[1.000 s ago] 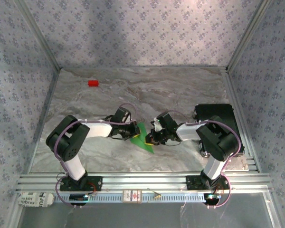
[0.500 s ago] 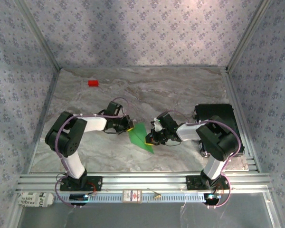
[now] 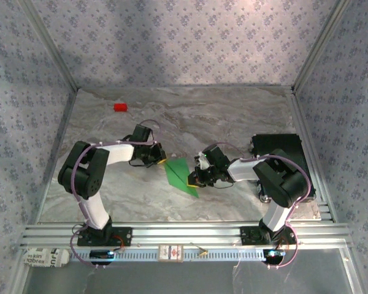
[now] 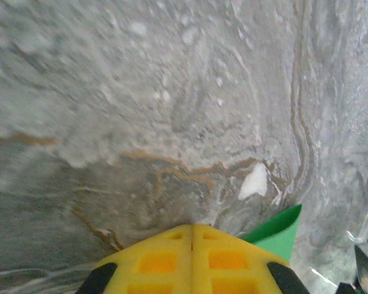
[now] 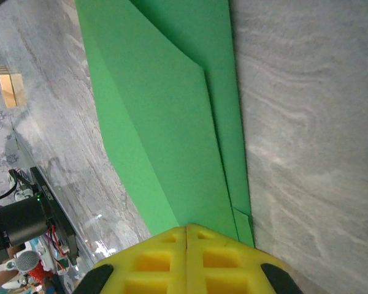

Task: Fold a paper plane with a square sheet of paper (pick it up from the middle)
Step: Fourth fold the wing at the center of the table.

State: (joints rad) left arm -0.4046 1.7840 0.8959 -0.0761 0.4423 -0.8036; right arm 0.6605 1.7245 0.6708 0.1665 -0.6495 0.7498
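My right pincer [image 5: 187, 227], closed, sits on the near end of the folded green paper [image 5: 162, 122], whose long axis runs diagonally, from near right to far left. Its corner lies just right of my closed left pincer [image 4: 192, 226].

The top external camera looks down from above and behind the arm bases over the whole marble table [image 3: 233, 116]. Each wrist camera looks past its own tips, the left gripper [image 4: 192, 228] and the right gripper [image 5: 187, 228], at the tabletop from close by. The left picture seems slightly blurred. All views share the folded green paper [image 3: 181, 176] [image 4: 276, 236] [image 5: 159, 122].
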